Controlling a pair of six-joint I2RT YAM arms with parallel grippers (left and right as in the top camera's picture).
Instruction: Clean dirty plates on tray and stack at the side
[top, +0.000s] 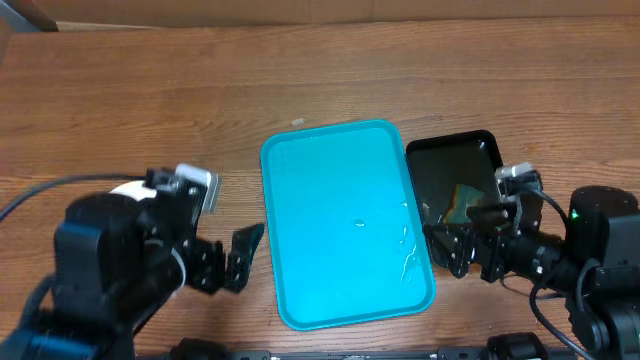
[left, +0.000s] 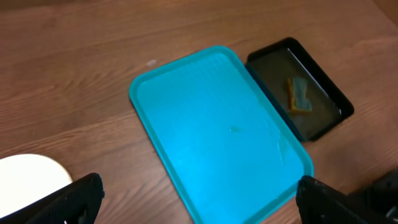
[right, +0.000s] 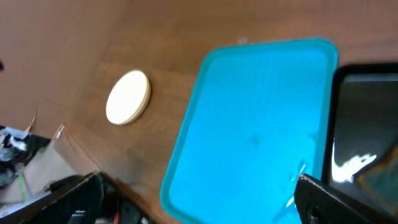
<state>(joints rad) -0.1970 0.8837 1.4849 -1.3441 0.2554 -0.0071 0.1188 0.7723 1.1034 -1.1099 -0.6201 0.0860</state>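
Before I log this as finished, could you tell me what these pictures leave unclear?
Plates: overhead, left arm mostly covers them; left wrist, edge cuts them off; right wrist, too small to count.
White streaks on the tray: too small to identify in any view.

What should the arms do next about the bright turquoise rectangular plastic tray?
Probably just park the left gripper and right gripper, both open and empty, clear of the turquoise tray: it holds no plates, and the round white plates sit beside it.
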